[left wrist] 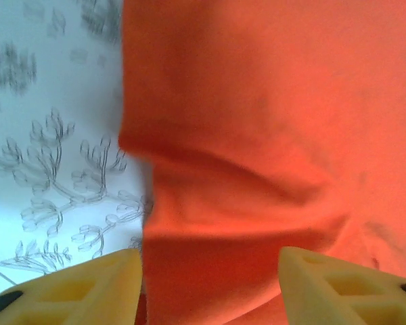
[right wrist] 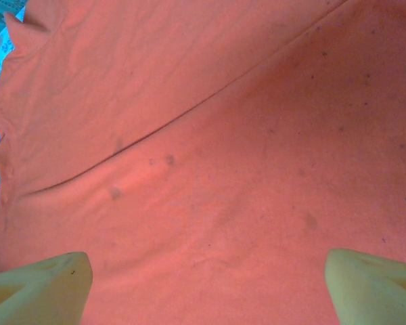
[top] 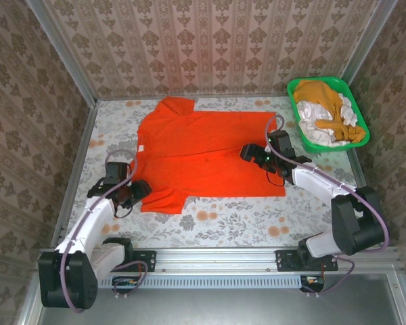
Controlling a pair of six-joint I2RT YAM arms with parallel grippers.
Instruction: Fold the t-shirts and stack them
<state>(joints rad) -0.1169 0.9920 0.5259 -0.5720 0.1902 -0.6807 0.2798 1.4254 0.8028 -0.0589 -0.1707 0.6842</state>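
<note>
My left gripper stood part-open astride red-orange t-shirt edge; my right gripper spread wide over same cloth.

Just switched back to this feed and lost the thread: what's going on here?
Both arms are working on the red-orange t-shirt, which lies spread out on the table. The left gripper is at the shirt's near sleeve, jaws apart with cloth bunched between them. The right gripper hangs open over the shirt's right part. A mustard t-shirt and white t-shirts wait in the green basket.
</note>
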